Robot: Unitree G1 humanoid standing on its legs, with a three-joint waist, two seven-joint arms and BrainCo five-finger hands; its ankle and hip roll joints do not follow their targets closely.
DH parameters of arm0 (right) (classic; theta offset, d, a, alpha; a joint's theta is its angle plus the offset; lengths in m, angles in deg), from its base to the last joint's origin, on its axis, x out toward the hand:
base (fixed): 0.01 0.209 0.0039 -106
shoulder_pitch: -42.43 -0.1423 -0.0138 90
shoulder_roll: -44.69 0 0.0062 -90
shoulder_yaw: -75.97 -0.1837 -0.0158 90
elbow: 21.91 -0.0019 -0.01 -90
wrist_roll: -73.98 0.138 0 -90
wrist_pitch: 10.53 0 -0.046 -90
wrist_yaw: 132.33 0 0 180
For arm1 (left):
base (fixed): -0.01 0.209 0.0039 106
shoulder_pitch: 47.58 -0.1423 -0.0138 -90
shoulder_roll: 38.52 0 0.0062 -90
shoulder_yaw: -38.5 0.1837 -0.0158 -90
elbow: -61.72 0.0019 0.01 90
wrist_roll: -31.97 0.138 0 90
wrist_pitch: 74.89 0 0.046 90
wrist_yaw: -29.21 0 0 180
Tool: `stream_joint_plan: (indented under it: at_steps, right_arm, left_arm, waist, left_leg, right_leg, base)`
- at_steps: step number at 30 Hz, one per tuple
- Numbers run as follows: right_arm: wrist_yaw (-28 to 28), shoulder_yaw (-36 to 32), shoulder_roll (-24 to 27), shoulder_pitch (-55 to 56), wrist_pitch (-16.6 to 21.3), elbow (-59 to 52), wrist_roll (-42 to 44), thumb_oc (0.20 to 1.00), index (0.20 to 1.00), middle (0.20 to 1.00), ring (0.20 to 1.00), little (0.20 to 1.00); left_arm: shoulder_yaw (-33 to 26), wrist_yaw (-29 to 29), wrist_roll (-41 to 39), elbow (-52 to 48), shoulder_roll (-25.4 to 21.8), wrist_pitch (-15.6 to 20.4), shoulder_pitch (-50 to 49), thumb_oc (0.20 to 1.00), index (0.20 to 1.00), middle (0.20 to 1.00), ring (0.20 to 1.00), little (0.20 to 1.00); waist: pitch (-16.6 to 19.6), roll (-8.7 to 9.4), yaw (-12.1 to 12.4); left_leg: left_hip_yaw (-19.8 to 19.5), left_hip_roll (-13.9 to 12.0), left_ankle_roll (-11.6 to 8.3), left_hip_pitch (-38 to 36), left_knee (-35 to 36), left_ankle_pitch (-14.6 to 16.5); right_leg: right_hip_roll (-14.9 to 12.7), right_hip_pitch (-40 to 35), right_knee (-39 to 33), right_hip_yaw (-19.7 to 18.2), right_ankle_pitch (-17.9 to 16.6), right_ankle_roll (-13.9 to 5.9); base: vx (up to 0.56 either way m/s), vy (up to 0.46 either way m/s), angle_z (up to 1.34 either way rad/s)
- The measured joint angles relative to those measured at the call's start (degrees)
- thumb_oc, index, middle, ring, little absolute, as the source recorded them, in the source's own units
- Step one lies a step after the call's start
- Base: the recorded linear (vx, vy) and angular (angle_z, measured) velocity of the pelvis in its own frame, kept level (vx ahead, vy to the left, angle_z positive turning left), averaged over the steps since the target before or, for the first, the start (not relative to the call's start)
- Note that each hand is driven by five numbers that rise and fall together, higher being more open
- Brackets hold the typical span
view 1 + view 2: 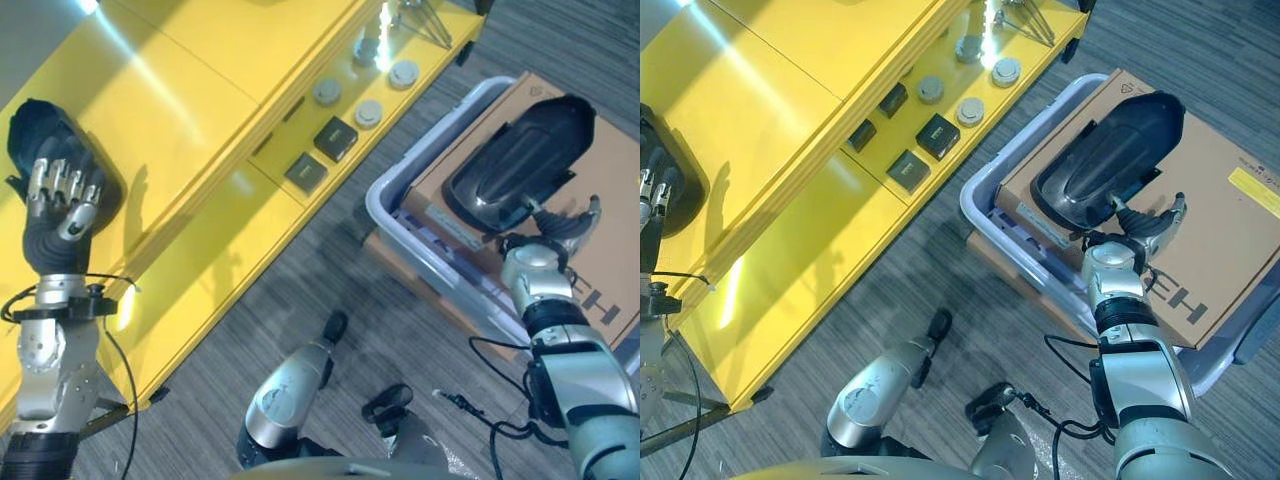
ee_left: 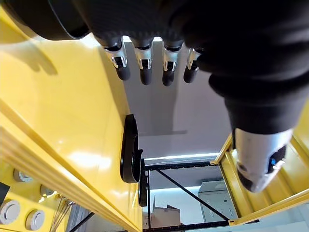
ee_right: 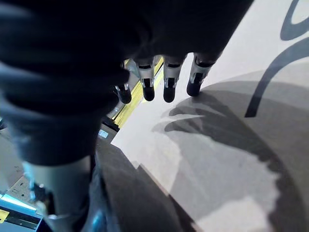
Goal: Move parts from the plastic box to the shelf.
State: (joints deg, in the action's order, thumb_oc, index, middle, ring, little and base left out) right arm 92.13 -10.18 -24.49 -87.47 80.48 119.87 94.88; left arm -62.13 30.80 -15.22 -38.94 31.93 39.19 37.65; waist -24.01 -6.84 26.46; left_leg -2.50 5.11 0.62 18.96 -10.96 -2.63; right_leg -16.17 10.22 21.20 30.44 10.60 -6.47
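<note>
Since my right hand [image 1: 565, 228] is hovering just off the near end of the black moulded shell [image 1: 520, 165], this looks like the pick-up step to me. The shell lies flat on a cardboard box [image 1: 600, 170] that sits in the grey plastic box [image 1: 420, 140] on the right. My right fingers [image 3: 169, 87] are straight and spread over the cardboard, holding nothing.

It's a long, curved piece, so I reckon a grab right at the end would let it swing. Better to reach further in along it, get the thumb under the rim, and lift level before turning left to the yellow shelf [image 1: 200, 90].

My left hand [image 1: 62, 190] is up over the near left part of the shelf top, fingers relaxed and empty. A similar black part [image 2: 129, 154] already rests on the yellow surface past them. Round grey discs [image 1: 369, 112] and dark square blocks [image 1: 335, 138] sit further along the lower ledge.

Writing-wise: the cardboard has big dark lettering [image 1: 1175, 295] beside my forearm, partly cut off, and a small yellow label [image 1: 1252, 190] that's too small to read.
</note>
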Motion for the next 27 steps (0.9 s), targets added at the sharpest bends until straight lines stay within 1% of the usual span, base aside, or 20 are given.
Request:
stream_joint_plan:
  at_steps: [2,5,7,8,9,10,13,15,16,17,20,23,27]
  right_arm:
    - [0.50,0.44,0.13,-0.53,-0.39,1.16,-0.25,1.000,1.000,1.000,1.000,1.000]
    - [0.71,0.53,0.62,-0.73,-2.08,1.14,-0.59,1.000,1.000,1.000,1.000,1.000]
    - [0.68,0.74,1.33,-0.78,-3.65,1.18,-1.03,1.000,1.000,1.000,1.000,1.000]
    - [0.60,2.36,2.28,-1.27,-5.45,1.81,-1.08,1.000,1.000,1.000,1.000,1.000]
    - [0.54,2.87,2.54,-1.50,-6.10,2.19,-1.11,1.000,1.000,1.000,1.000,1.000]
    - [-0.08,4.49,3.36,-2.88,-7.05,5.20,-1.14,1.000,1.000,1.000,1.000,1.000]
    - [-0.40,5.23,4.54,-3.71,-8.61,6.38,-1.02,1.000,1.000,1.000,1.000,1.000]
    - [-0.84,5.21,4.64,-4.35,-8.55,8.04,-0.80,1.000,1.000,1.000,1.000,1.000]
    - [-0.92,5.16,4.67,-4.58,-8.54,8.20,-0.38,0.570,0.570,0.570,0.570,0.570]
    - [-1.05,5.12,4.67,-4.82,-8.54,8.16,-0.17,0.200,0.200,0.200,0.200,0.200]
    - [-1.36,5.11,4.80,-5.60,-8.55,8.04,0.01,0.200,0.200,0.200,0.200,0.200]
    - [-1.49,5.11,6.48,-5.53,-8.72,8.11,0.15,0.200,0.200,0.200,0.200,0.200]
    - [-1.93,5.09,6.57,-5.44,-8.71,8.08,0.33,0.200,0.200,0.200,0.200,0.200]
  left_arm:
    - [0.00,0.04,-0.01,0.00,-0.23,0.24,0.01,1.000,1.000,1.000,1.000,1.000]
    - [0.00,0.07,-0.04,0.00,-1.23,0.59,-0.14,1.000,1.000,1.000,1.000,1.000]
    - [-0.02,0.10,-0.44,0.00,-1.91,0.96,-0.37,1.000,1.000,1.000,1.000,1.000]
    - [-0.03,0.10,-1.07,-0.01,-2.02,0.97,-0.40,1.000,1.000,1.000,1.000,1.000]
    - [-0.05,0.10,-1.13,0.00,-2.02,0.96,-0.42,1.000,1.000,1.000,1.000,1.000]
    - [-0.05,0.15,-1.13,0.00,-2.04,0.97,-0.40,1.000,1.000,1.000,1.000,1.000]
    - [-0.05,0.18,-1.40,0.00,-2.14,0.98,-0.53,1.000,1.000,1.000,1.000,1.000]
    - [-0.05,0.35,-2.20,0.00,-2.15,1.00,-0.58,1.000,1.000,1.000,1.000,1.000]
    - [-0.05,0.48,-2.22,0.00,-2.18,1.02,-0.56,1.000,1.000,1.000,1.000,1.000]
    - [-0.04,0.51,-2.22,0.00,-2.18,1.02,-0.61,1.000,1.000,1.000,1.000,1.000]
    - [-0.04,0.51,-2.22,0.00,-2.18,1.02,-0.52,1.000,1.000,1.000,1.000,1.000]
    - [-0.04,0.51,-2.22,0.00,-2.18,1.02,-0.49,1.000,1.000,1.000,1.000,1.000]
    - [-0.04,0.60,-2.23,0.00,-2.21,1.04,-0.46,1.000,1.000,1.000,1.000,1.000]
  waist:
    - [-0.02,-0.06,0.05]
    - [-0.02,-0.06,0.22]
    - [-0.02,-0.06,0.38]
    - [-0.02,-0.06,0.42]
    - [-0.02,-0.06,0.46]
    - [-0.02,-0.05,0.80]
    - [-0.02,-0.05,1.16]
    - [-0.03,-0.04,1.47]
    - [-0.03,-0.04,1.50]
    - [-0.03,-0.04,1.46]
    - [-0.03,-0.03,1.36]
    - [-0.06,0.00,0.87]
    - [-0.06,0.01,0.54]
  left_leg:
    - [-0.28,0.03,0.06,0.22,0.01,-0.13]
    - [-0.39,0.25,0.06,0.21,-0.05,-0.13]
    - [-0.37,0.37,0.13,0.30,-0.05,-0.17]
    - [-0.39,0.43,0.23,0.42,-0.08,-0.25]
    - [-0.43,0.43,0.24,0.44,-0.09,-0.27]
    - [-0.52,0.45,0.23,0.56,-0.11,-0.35]
    - [-0.81,0.44,0.20,0.83,-0.04,-0.58]
    - [-0.91,0.46,0.21,0.95,-0.08,-0.62]
    - [-0.97,0.46,0.26,1.04,-0.08,-0.66]
    - [-1.07,0.46,0.31,1.13,-0.07,-0.72]
    - [-1.23,0.45,0.33,1.85,-0.10,-1.04]
    - [-1.72,0.45,0.27,2.03,-0.09,-1.35]
    - [-1.82,0.35,0.22,2.04,-0.06,-1.44]
  right_leg:
    - [-0.11,0.13,0.24,0.23,0.04,-0.01]
    - [-0.41,0.25,0.72,0.26,0.41,-0.10]
    - [-0.59,0.60,1.10,0.18,0.52,-0.14]
    - [-0.69,0.66,1.40,0.19,0.63,-0.12]
    - [-0.72,0.71,1.46,0.20,0.66,-0.09]
    - [-0.69,0.80,1.64,0.23,0.73,-0.06]
    - [-0.72,1.01,1.86,0.48,0.83,0.03]
    - [-0.71,1.07,2.10,0.59,0.90,0.00]
    - [-0.72,1.15,2.20,0.66,0.99,0.08]
    - [-0.74,1.26,2.31,0.73,1.05,0.13]
    - [-0.78,1.99,2.79,0.83,1.10,0.16]
    - [-0.78,1.91,2.88,1.33,1.14,0.24]
    - [-0.75,2.06,3.28,1.36,1.30,0.45]
  base:
    - [0.01,0.027,0.09]
    - [0.00,0.014,0.03]
    - [0.00,0.000,0.00]
    - [0.00,0.000,0.00]
    - [0.01,0.013,0.04]
    - [0.01,0.009,0.03]
    - [0.00,-0.008,0.06]
    - [0.00,-0.009,0.02]
    - [0.01,-0.006,0.04]
    - [0.00,0.000,0.03]
    - [0.01,-0.002,0.02]
    - [0.01,-0.007,0.07]
    - [0.00,0.000,0.00]
